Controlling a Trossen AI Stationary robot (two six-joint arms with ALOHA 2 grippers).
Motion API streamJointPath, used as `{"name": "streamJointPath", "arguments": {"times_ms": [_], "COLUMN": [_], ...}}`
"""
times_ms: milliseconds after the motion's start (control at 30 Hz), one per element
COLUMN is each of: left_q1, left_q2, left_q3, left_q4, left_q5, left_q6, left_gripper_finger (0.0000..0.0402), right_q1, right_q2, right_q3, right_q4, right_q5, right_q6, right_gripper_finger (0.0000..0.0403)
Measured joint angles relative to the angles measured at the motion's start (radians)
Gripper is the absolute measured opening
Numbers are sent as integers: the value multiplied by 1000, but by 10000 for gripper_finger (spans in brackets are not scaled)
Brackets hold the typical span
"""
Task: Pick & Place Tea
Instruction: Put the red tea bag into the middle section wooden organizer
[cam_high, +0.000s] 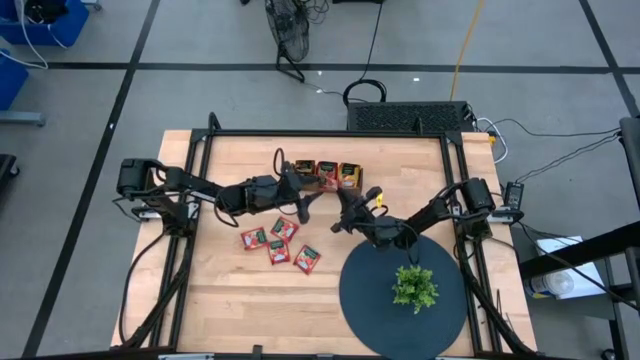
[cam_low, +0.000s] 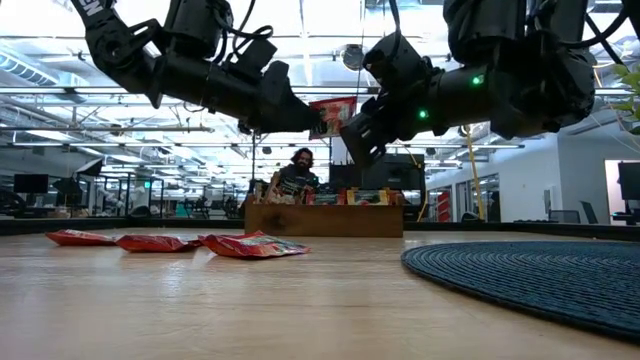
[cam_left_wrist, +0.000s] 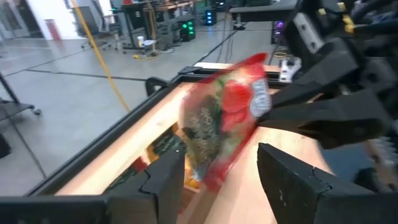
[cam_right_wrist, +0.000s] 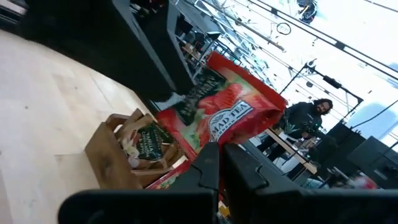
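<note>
Right gripper (cam_right_wrist: 217, 163) is clamped on a red tea sachet (cam_right_wrist: 225, 115), holding it up in mid-air near the middle of the high frame, just below the wooden tray (cam_high: 327, 174). Your left gripper (cam_left_wrist: 217, 177) sits right at that same sachet with its fingers apart around it, not pinching. You've got four more red sachets (cam_high: 281, 242) lying on the worktop (cam_high: 220, 290), left of the dark round mat (cam_high: 370, 300).

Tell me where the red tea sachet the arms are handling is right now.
The red sachet hangs in the air between both grippers, pinched by the right gripper, above mid-table just in front of the wooden tray.
</note>
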Motion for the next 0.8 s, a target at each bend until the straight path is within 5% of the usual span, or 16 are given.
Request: {"name": "streamJointPath", "arguments": {"times_ms": [400, 567, 800], "left_q1": [0, 0, -1], "left_q2": [0, 0, 0], "left_q3": [0, 0, 0], "left_q4": [0, -30, -53], "left_q5": [-8, 70, 84], "left_q6": [-13, -50, -55], "left_gripper_finger": [186, 177, 57], "right_q1": [10, 10, 10], "right_q2": [0, 0, 0], "right_q3": [0, 0, 0], "right_q4": [3, 51, 77], "right_q5": [1, 2, 0], "right_q6": [0, -32, -47], "right_gripper_finger": [0, 0, 0]}}
